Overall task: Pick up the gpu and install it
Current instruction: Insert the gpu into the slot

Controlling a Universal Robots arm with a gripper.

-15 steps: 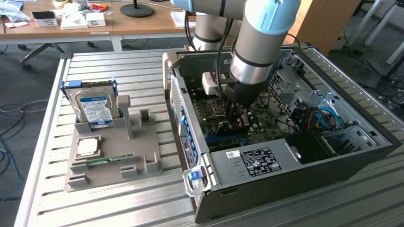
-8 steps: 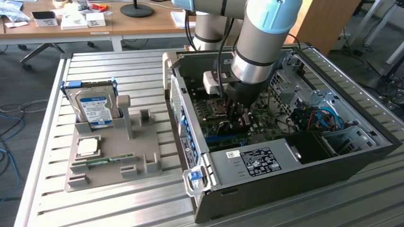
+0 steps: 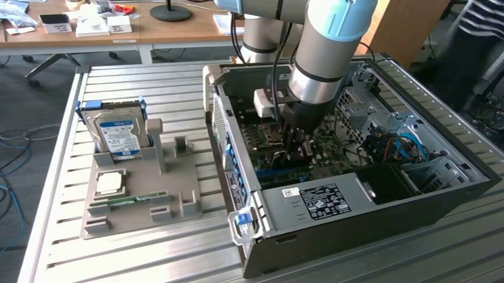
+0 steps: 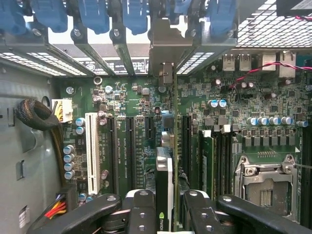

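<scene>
Reaching down, gripper (image 4: 168, 207) clamping gpu (image 4: 165, 175) edge-on

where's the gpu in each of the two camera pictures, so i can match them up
Exterior view: the gpu is a dark card held edge-down under the gripper, inside the open computer case, low over the motherboard.
Wrist view: seen edge-on between the gripper's fingers, its silver bracket at the case's rear slot openings.
Shared landmark: the green motherboard directly beneath the card.
</scene>
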